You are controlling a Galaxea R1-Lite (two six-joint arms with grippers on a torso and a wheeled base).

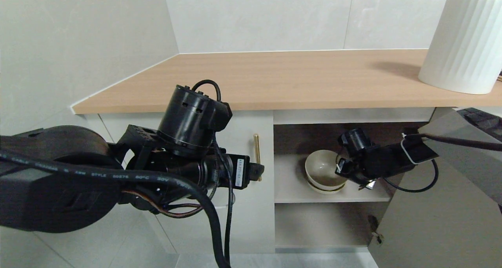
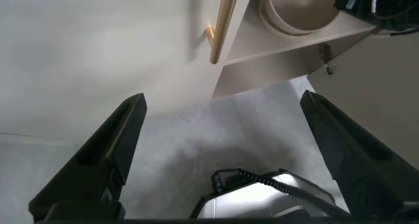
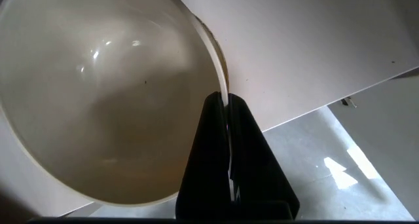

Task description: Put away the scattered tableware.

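The right claw [image 1: 342, 170] is clenching the rim of a beige ceramic bowl [image 1: 322, 170], which is lying at the white upper shelf [image 1: 333, 196] of the open cabinet, right of centre in the head view. The left claw [image 2: 222, 112] is hanging released, fingers spread wide, near the closed white door's brass handle [image 1: 257, 150], beneath the wooden surface [image 1: 274, 76].

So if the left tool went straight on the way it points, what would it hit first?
Most likely the closed door, close by its handle. The left tool is open and aimed there, though depth is unclear.
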